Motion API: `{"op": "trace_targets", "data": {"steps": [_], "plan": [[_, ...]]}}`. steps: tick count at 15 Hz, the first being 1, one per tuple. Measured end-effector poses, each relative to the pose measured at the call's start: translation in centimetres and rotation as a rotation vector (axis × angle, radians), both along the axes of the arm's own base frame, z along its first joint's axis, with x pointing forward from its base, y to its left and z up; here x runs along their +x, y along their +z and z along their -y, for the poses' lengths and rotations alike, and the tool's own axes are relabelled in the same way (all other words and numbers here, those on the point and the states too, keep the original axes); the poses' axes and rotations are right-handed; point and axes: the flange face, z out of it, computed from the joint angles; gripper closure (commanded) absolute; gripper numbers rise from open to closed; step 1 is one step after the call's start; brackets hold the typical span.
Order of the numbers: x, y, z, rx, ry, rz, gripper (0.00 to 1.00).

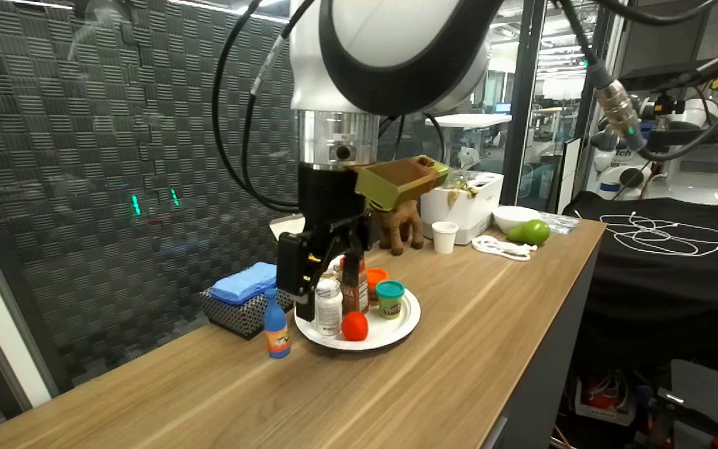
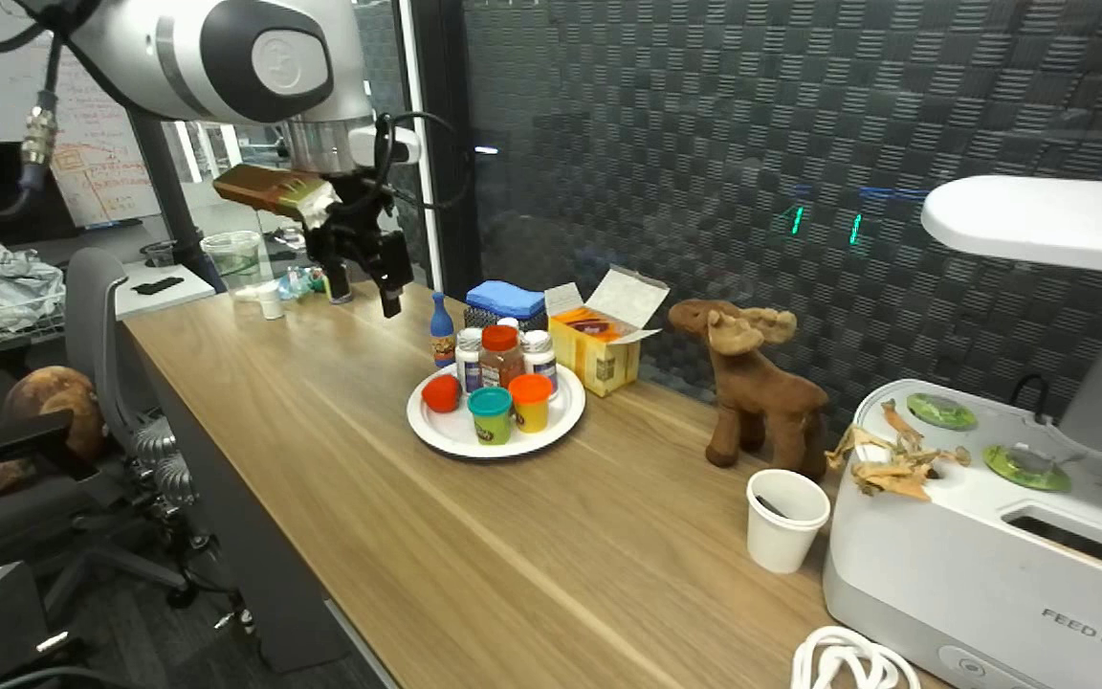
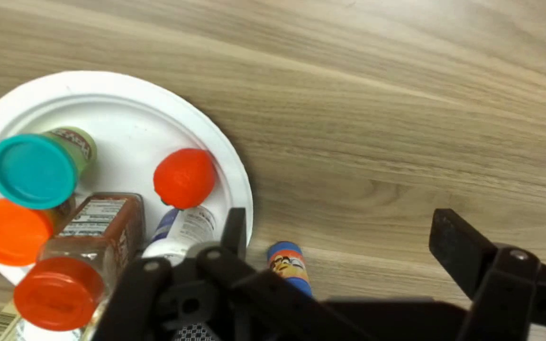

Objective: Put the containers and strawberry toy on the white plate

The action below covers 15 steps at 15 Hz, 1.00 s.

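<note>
The tool (image 3: 339, 232) stands spread and empty; the strawberry (image 3: 185, 178) is probably light, perhaps soft, best pinched gently mid-sides.

"FEED ME!" in dark capitals on front of white planter (image 2: 943, 565). "Play" on label of teal-lidded container (image 1: 390, 300), rest unclear. Letters "tch" on white background machine (image 1: 624, 153). Whiteboard (image 2: 101, 144) handwriting, brown red-capped jar (image 3: 100, 229) label illegible.

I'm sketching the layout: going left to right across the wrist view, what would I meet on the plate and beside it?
The teal-lidded container → strawberry toy → blue bottle. Others overlap too much to rank, such as the orange-lidded container, brown spice jar and white bottle.
</note>
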Motion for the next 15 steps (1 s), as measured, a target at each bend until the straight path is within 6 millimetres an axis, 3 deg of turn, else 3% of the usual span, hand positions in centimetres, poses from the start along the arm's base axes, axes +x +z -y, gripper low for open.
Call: {"op": "trace_targets", "data": {"steps": [6,15], "plan": [[4.0,-1.9,-1.4,0.005,0.066,0.006,0.00],[7.2,-1.5,-1.0,-0.027,0.082,0.062,0.00]]}}
